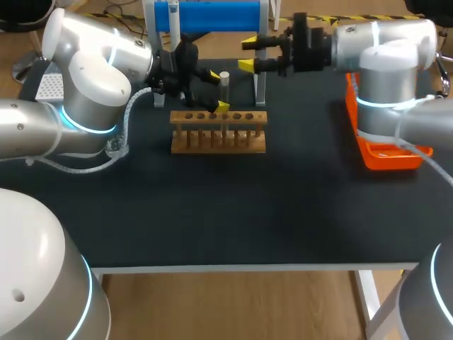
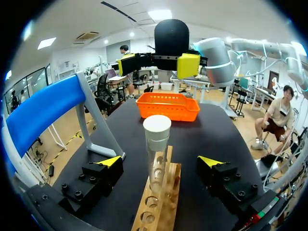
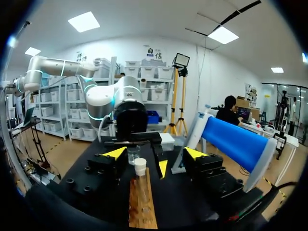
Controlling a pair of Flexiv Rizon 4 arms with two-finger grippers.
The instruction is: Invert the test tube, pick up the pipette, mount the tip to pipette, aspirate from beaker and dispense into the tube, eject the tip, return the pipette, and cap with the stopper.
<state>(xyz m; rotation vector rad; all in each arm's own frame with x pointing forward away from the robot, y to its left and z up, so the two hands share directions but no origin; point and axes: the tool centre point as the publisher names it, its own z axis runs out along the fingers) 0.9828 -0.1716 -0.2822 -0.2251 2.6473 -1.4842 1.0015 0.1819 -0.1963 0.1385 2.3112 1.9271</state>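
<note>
1. Test tube (image 1: 224, 80) stands upright in the wooden rack (image 1: 219, 132), between the spread fingers of the left gripper (image 1: 219, 91), touching neither.
2. Right gripper (image 1: 248, 54) hangs behind the rack, fingers spread, holding nothing.
3. Risk: an off-centre squeeze may tilt the tube or drag the rack.
4. Blue stand (image 1: 205, 14) crowds the back; the table (image 1: 212, 212) in front gives room.

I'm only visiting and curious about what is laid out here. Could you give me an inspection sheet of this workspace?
Surface: black table, no spills seen.
Job's things: tube upright in wooden rack, white end up; pipette not seen.
Clutter: orange tray at the right edge; blue stand behind the rack.
Grippers: left gripper open, tube between its fingers, untouched; right gripper open, beyond the rack, facing it.
Cables: braided hose along the left arm.
Surroundings: people and shelves in the lab.
</note>
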